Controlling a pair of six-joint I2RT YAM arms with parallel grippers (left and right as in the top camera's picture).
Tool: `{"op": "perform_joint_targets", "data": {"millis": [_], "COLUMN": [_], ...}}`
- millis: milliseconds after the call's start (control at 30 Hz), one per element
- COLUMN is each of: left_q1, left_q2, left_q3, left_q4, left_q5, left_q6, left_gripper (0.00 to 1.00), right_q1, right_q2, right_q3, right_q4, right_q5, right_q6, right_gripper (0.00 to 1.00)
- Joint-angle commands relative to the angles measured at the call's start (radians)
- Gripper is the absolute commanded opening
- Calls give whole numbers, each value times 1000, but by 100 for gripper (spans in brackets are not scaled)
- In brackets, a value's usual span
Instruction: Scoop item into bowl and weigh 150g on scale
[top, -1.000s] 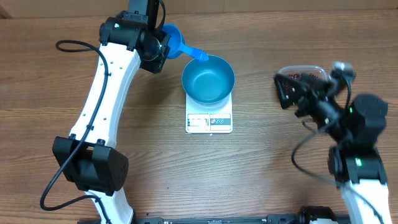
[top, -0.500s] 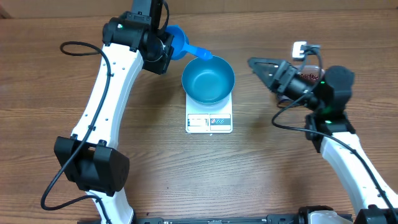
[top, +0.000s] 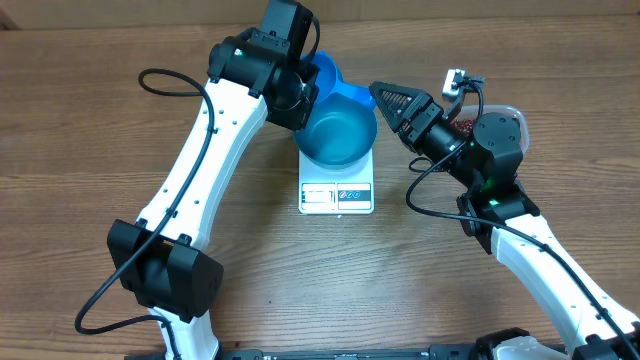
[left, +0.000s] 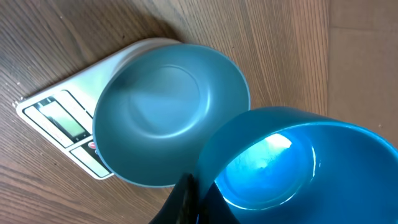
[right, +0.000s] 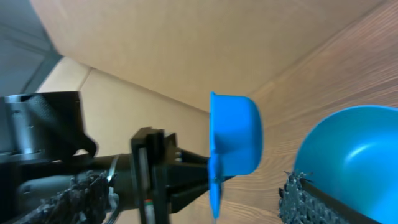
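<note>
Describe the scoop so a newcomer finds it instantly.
On the wooden table, find the small flat white rectangular scale at centre, carrying a round teal-blue bowl. Over that bowl's far-left rim, the left hand holds a small bright blue plastic scoop: brighter, smaller than the bowl, and airborne.

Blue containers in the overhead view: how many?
2. The bowl sits on the scale at mid-table; the scoop hangs over the bowl's far-left rim. More may be hidden from this view.

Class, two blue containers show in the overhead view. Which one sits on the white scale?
The wide round bowl sits on the scale; the smaller scoop is held aloft at the bowl's rim.
</note>
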Motion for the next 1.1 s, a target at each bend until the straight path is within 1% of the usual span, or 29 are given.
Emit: {"op": "perform_joint_targets", "data": {"millis": [0, 167, 367, 500, 567, 633, 700, 967, 1000, 1067], "left_q1": [-24, -60, -99, -113, -113, -113, -113, -113, -113, -113], "left_q2": [-19, -19, -19, -19, -19, -19, -19, -19, -19, -19], "left_q3": [24, 24, 24, 24, 24, 24, 24, 24, 24, 24], "left_q4": [-3, -3, -3, -2, -2, -1, 4, 21, 21, 20], "left_q5": [-14, -15, -15, -19, -19, -19, -19, -18, -18, -17], "left_q6": [-17, -13, -13, -14, -14, -14, -14, -14, -14, -13], "left_gripper": [4, 4, 4, 4, 4, 4, 4, 4, 4, 4], "right_q1": [4, 4, 4, 4, 4, 4, 4, 4, 4, 4], "right_q2": [-9, -8, -8, -8, -8, -8, -8, -8, -8, -8], "right_q3": [16, 16, 16, 16, 16, 16, 16, 16, 16, 16], "right_q4": [-24, -31, -31, -31, -31, -31, -36, -43, -43, -43], "right_q5": [35, 37, 36, 36, 35, 32, 32, 32, 32, 32], "right_q6": [-23, -23, -23, -23, -23, -23, -23, -23, -23, -23], "right_gripper": [87, 85, 75, 67, 61, 54, 44, 30, 27, 25]}}
